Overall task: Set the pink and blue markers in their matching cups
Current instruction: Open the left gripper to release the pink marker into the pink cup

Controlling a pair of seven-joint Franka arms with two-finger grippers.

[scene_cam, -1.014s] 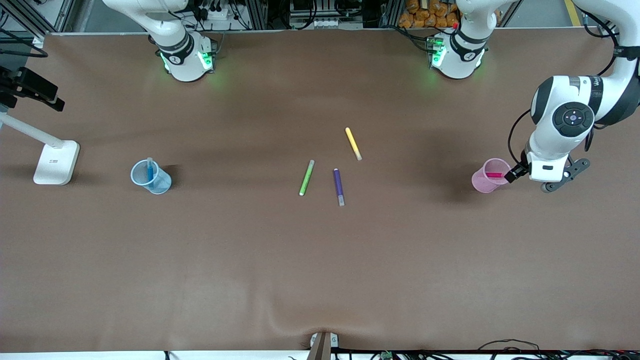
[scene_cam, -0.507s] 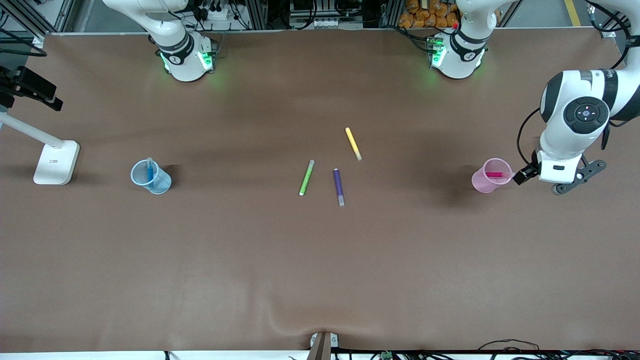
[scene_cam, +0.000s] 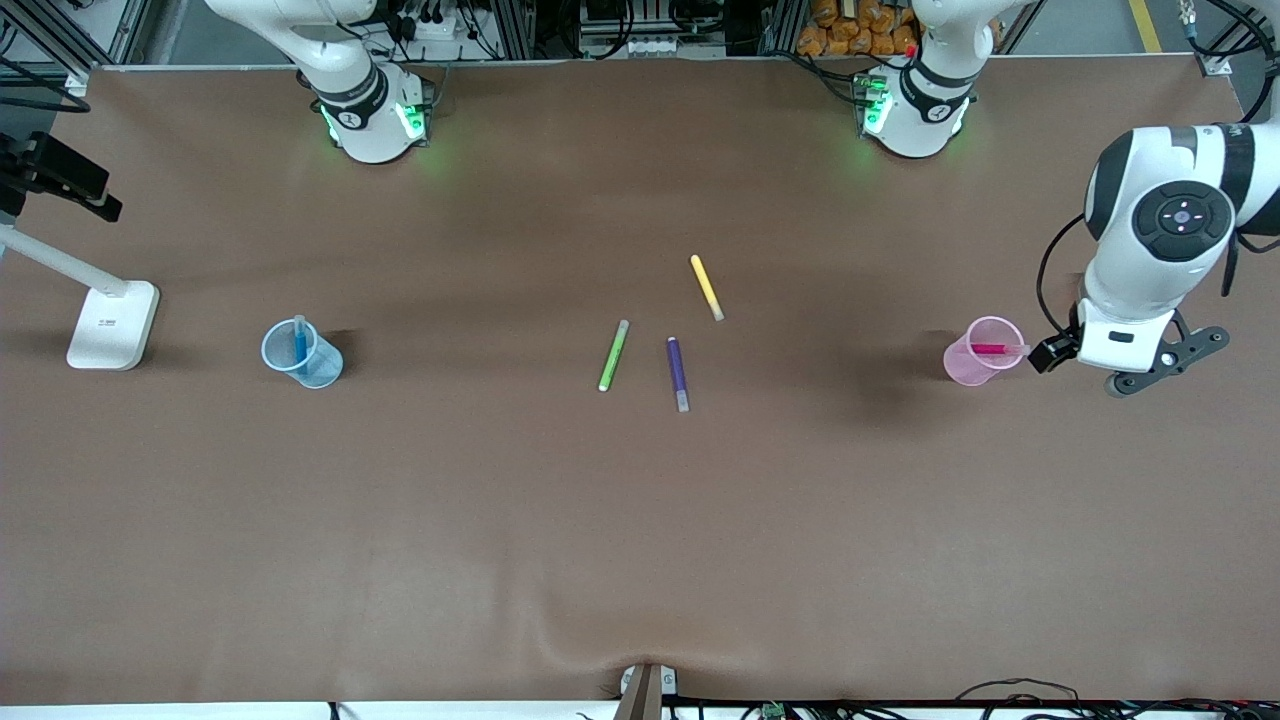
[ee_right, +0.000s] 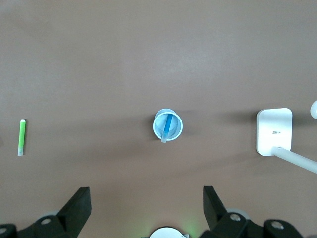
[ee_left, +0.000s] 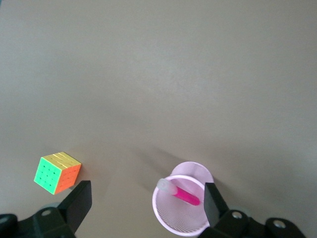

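A pink marker (scene_cam: 990,349) leans inside the pale pink cup (scene_cam: 965,366) toward the left arm's end of the table, pale end up. In the left wrist view the pink marker (ee_left: 187,195) rests against the pink cup's (ee_left: 172,221) rim. My left gripper (ee_left: 146,201) hangs open and empty well above the height of that cup. The blue marker (scene_cam: 300,342) stands in the pale blue cup (scene_cam: 320,370) toward the right arm's end. My right gripper (ee_right: 146,203) is open and empty, high over the table near its base, with the blue cup (ee_right: 157,127) far below.
Green (scene_cam: 613,355), dark purple (scene_cam: 677,373) and yellow (scene_cam: 706,287) markers lie loose mid-table. A white lamp base (scene_cam: 112,323) stands beside the blue cup at the right arm's end. A colour cube (ee_left: 57,172) sits on the table below the left gripper.
My left gripper has drawn away from the pink cup toward the left arm's end of the table, open. The pink marker stays in the cup. The right arm has not moved.
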